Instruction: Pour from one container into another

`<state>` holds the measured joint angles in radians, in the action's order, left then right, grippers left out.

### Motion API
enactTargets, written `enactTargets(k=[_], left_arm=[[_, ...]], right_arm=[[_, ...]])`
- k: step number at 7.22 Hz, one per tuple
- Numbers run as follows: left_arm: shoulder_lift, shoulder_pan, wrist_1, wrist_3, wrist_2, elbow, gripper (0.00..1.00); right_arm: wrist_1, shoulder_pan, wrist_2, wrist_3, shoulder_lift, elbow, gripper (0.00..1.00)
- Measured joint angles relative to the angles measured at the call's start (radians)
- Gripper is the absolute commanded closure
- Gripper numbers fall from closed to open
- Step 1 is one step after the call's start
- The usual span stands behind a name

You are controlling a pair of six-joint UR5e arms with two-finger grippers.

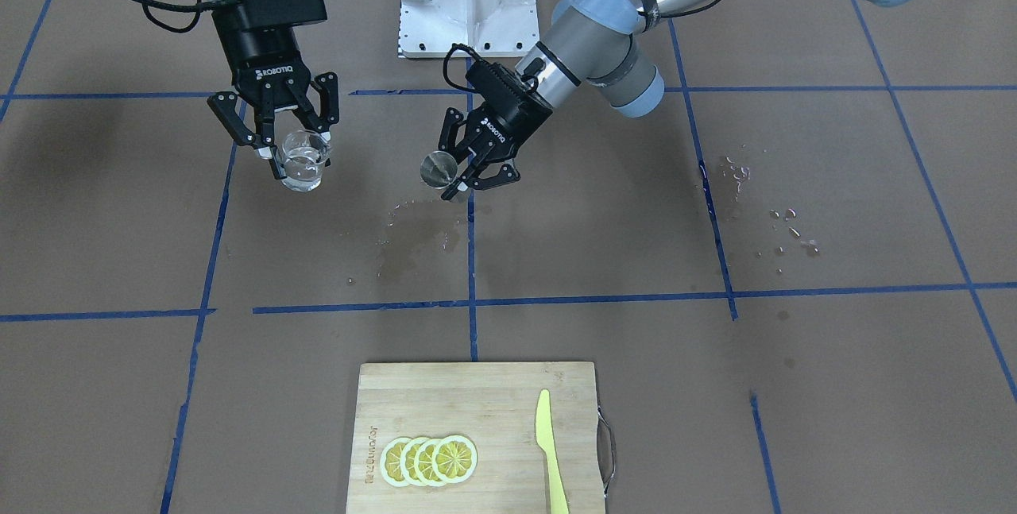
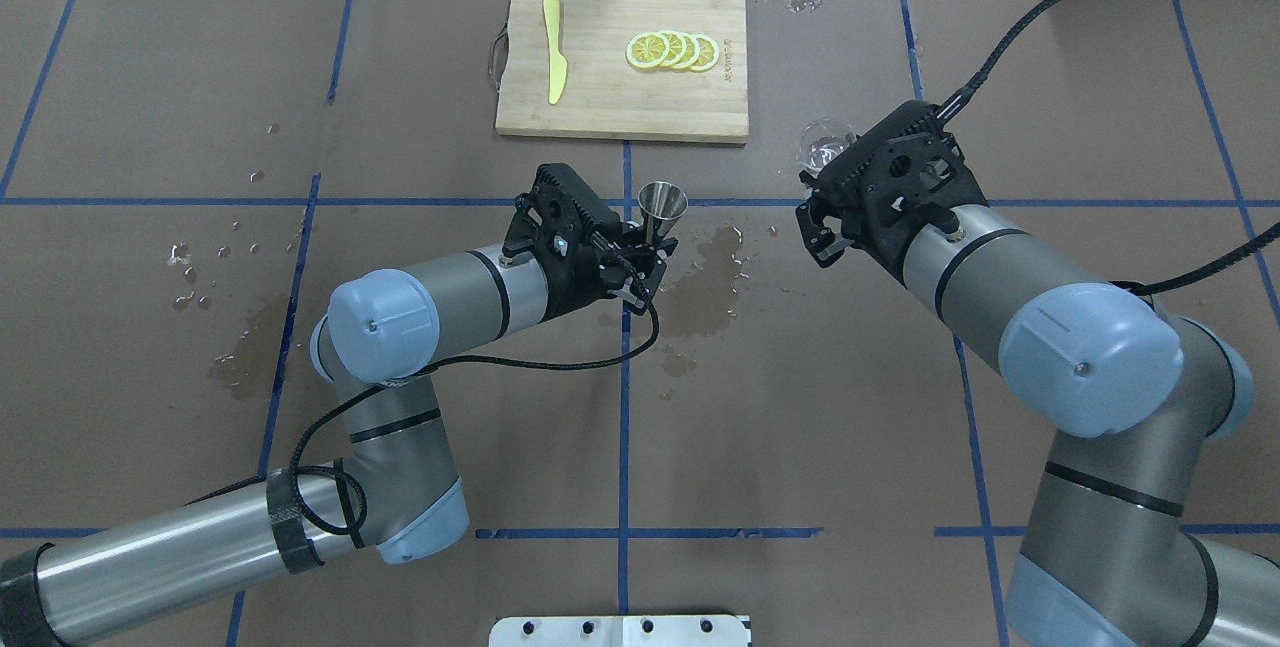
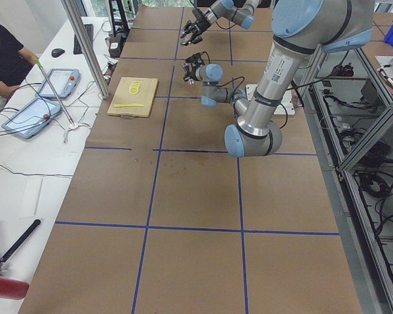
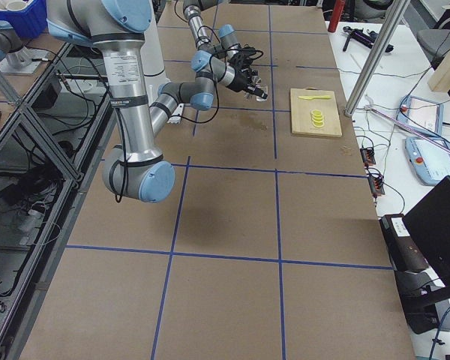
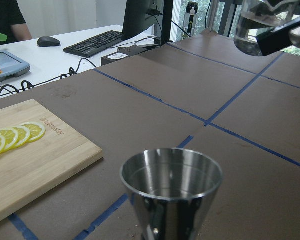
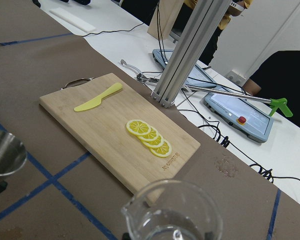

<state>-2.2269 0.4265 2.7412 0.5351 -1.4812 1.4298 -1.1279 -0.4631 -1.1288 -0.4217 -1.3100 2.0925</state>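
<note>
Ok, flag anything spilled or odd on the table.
Water is spilled on the table: a dark wet patch with drops around it near the cup in the left end effector, and more droplets farther to the robot's left. The glass in the right end effector holds water.

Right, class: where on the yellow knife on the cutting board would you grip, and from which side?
The yellow knife lies flat on the cutting board: take its narrow handle, the end farthest from the robot, from above, claw across it.
</note>
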Motion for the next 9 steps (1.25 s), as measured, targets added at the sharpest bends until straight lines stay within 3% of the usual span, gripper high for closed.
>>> enactTargets(k=[4, 9], left_arm=[[-0.046, -0.003, 0.007, 0.004, -0.001, -0.048, 1.0], [-0.057, -0.012, 0.01, 0.003, 0.001, -0.057, 1.0]], right_arm=[[-0.192, 0.01, 0.004, 0.128, 0.113, -0.005, 1.0], [-0.266, 0.016, 0.009, 0.267, 0.167, -0.041, 1.0]])
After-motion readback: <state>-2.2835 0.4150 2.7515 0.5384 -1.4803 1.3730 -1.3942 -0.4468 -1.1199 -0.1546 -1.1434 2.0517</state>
